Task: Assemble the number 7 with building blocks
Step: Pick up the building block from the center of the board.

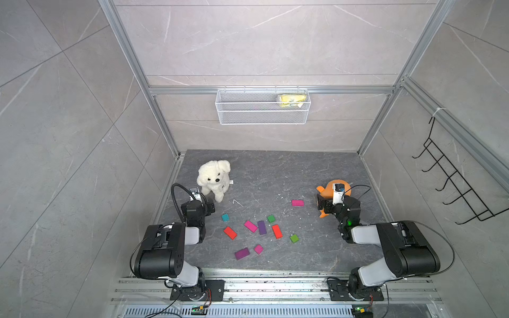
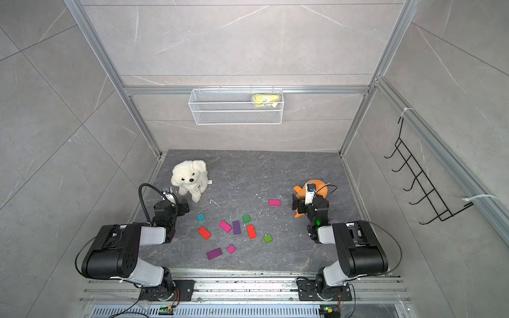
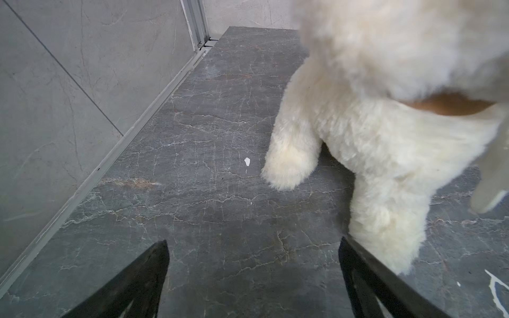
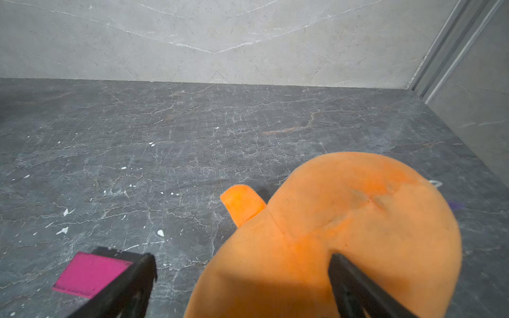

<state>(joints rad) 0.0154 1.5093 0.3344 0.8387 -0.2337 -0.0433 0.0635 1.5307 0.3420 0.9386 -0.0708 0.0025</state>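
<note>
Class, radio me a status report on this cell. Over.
Both empty: left gripper open, right gripper open. All building blocks scattered loose, no 7 started. Nearby: white plush dog by left gripper, orange plush toy at right gripper.

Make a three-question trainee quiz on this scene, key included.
1. True or false: the building blocks already form a 7.
2. Which toy sits beside the left gripper? A) white plush dog B) orange plush toy C) yellow packet
3. Fill in: the block nearest the right gripper is coloured ___.
Key: 1 false, they lie scattered; 2 A; 3 magenta, the magenta block lying off from the rest.
</note>
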